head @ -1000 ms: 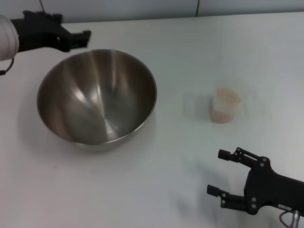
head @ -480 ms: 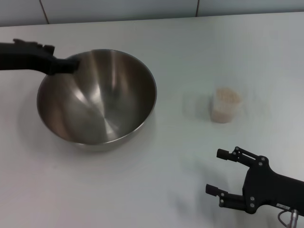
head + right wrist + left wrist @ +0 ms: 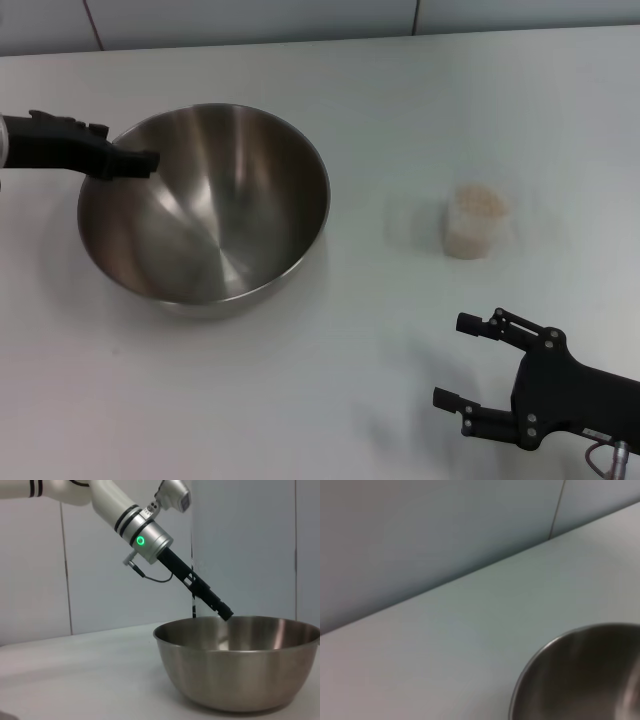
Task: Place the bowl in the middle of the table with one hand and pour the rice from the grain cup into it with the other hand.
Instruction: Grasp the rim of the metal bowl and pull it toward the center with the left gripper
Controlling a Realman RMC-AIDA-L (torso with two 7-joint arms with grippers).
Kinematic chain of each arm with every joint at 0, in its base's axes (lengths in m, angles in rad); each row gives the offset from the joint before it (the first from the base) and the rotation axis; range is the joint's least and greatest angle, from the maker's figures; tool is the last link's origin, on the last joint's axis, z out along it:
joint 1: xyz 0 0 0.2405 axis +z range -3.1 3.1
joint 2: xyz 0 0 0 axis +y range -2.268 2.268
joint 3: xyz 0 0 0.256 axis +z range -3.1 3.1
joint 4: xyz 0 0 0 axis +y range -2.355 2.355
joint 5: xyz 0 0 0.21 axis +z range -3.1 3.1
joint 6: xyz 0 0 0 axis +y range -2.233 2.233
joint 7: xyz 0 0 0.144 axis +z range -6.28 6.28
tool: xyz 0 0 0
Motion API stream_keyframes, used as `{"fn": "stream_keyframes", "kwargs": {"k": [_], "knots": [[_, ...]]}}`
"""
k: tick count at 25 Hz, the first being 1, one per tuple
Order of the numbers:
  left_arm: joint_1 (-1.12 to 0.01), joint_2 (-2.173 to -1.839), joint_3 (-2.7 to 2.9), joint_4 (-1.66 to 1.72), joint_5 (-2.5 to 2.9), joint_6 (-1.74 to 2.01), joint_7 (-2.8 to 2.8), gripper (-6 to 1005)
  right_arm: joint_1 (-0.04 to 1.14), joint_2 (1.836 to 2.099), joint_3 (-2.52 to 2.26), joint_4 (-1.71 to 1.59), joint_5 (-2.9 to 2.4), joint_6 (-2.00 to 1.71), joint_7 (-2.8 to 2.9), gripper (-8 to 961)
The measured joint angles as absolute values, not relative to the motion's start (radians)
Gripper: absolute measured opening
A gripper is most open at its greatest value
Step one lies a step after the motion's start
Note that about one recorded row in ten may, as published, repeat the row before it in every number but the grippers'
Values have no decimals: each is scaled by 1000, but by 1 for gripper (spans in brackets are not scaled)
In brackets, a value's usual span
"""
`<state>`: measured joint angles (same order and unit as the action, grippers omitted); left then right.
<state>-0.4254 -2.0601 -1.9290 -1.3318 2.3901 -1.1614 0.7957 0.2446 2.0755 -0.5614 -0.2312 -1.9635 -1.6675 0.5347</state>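
Head view: left claw (image 3: 140,163) (tip) at bowl (image 3: 205,205) rim.

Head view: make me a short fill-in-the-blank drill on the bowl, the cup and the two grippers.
1. The left gripper is at the rim of the ____.
2. The grain cup holds ____.
3. The right gripper, near the table's front edge, has its fingers ____.
4. The bowl is ____ inside.

Missing words: bowl; rice; open; empty

No text, label, brand, number or sign can be read in any view. The bowl (image 3: 205,202), the grain cup (image 3: 474,222) and the table (image 3: 400,110) are seen to be unmarked.
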Motion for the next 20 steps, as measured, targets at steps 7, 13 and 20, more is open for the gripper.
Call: {"fn": "stream_keyframes", "kwargs": {"k": [7,13,20], "knots": [[-458,-2061,-1928,-1254,2438,-1136,796,705,245,2075,-561,-232,-1963,-1669,533,828],[-469,-2060,-1920,-1219,2441,-1124,796,702,245,2075,-561,-232,-1963,-1668,535,829],[-478,-2060,-1925,-1195,2452,-1109,796,661,245,2075,-561,-232,-1963,-1668,536,830]]}}
